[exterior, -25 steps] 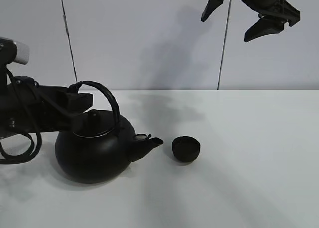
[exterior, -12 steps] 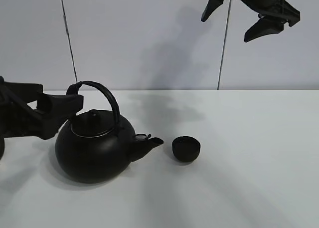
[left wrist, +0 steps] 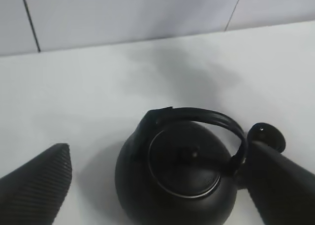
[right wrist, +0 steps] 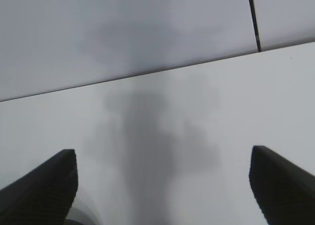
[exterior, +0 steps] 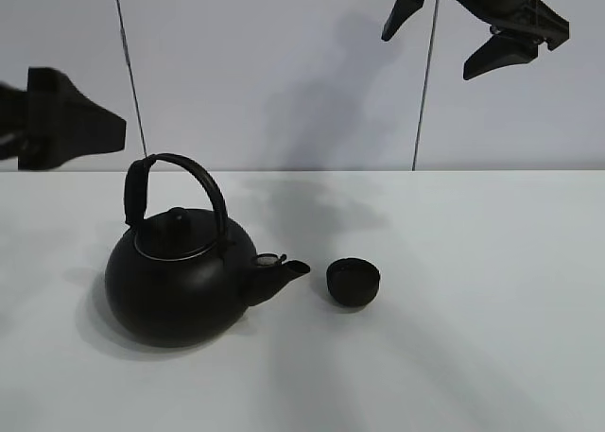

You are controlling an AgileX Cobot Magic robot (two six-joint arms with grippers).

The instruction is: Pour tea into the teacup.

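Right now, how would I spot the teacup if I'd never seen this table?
Find the big round black kettle on the white table. Just beyond the tip of its spout sits the teacup, apart from it: small, matte black, bowl-shaped, with no handle or lid.

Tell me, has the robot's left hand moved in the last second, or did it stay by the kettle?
Yes. The left hand has let go of the kettle handle and pulled up and away to the left, now open above the table's back edge. The kettle stayed put.
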